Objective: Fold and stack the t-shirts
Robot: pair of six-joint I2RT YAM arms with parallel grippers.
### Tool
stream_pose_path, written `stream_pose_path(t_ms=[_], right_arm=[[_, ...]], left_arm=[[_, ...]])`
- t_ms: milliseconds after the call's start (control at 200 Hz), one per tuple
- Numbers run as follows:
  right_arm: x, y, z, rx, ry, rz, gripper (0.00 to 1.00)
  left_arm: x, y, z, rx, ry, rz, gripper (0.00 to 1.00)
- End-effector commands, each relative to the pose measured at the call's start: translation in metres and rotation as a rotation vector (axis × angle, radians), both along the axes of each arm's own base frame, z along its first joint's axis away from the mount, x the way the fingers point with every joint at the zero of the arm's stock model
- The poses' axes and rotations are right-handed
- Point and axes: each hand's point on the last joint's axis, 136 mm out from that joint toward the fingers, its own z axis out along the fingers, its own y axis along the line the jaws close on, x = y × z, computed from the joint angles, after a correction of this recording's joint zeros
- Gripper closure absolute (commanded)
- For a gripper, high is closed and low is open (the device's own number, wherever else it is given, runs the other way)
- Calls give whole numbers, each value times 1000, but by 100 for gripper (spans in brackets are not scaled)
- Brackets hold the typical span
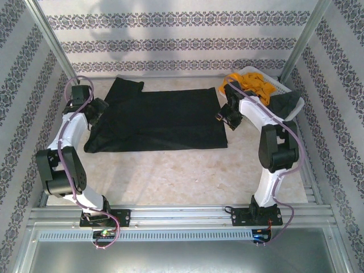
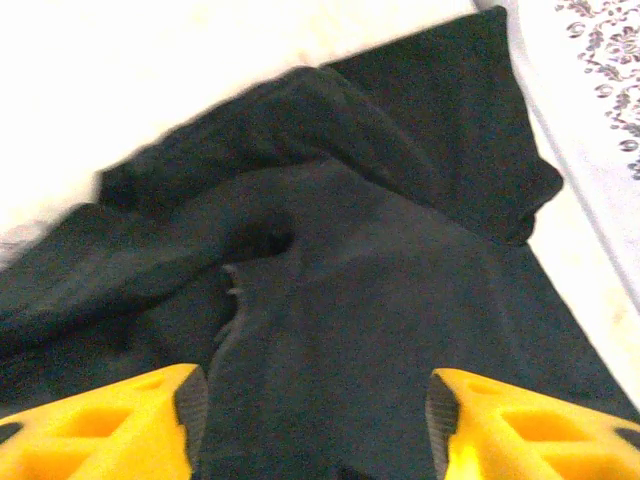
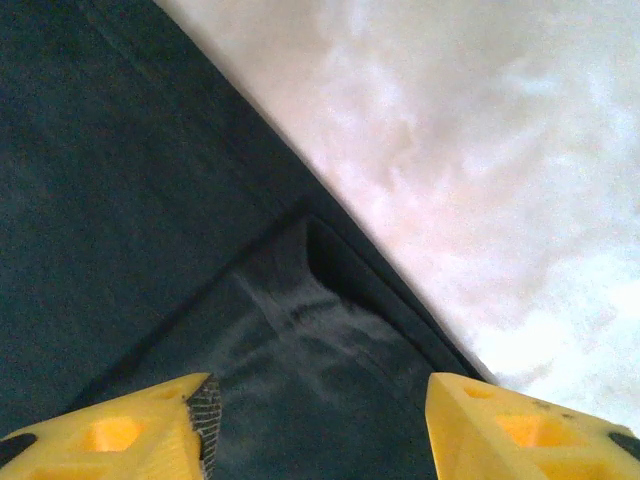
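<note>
The black t-shirt [image 1: 159, 119] lies spread flat in the middle of the frame. The yellow t-shirt [image 1: 253, 85] sits in the basket [image 1: 250, 70], upper right. The left fingers [image 2: 120, 420] and right fingers [image 3: 520, 420] hang open over the black one's ends, holding nothing. I think folding comes next, starting with a pinch on an edge. The bench [image 1: 170, 176] is pale and the walls [image 1: 170, 40] are flowery.

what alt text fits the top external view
A large black t-shirt lies spread on a pale table, the left gripper at its left edge and the right gripper at its right. A white basket at far right holds a mustard-yellow shirt and a dark grey shirt.
</note>
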Motion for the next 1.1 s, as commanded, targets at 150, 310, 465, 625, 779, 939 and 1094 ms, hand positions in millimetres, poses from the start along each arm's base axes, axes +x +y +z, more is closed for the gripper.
stream_pose_path(t_ms=[150, 310, 465, 625, 779, 939, 1094], right_arm=[[-61, 16, -15, 77, -22, 110, 38], [-75, 17, -42, 128, 30, 90, 36], [-74, 16, -54, 129, 63, 85, 36], [-73, 12, -64, 120, 99, 58, 37], [-67, 9, -70, 102, 121, 36, 42], [-55, 6, -76, 66, 120, 33, 57], [-48, 0, -77, 18, 144, 39, 91]], left_arm=[[-111, 29, -72, -66, 274, 159, 44], [-120, 41, -98, -147, 286, 183, 40], [-110, 46, -117, -180, 290, 140, 38], [-97, 46, -129, -206, 282, 114, 45], [-89, 51, -141, -215, 295, 121, 66], [-83, 57, -140, -207, 286, 143, 88], [-84, 64, -131, -175, 291, 160, 100]])
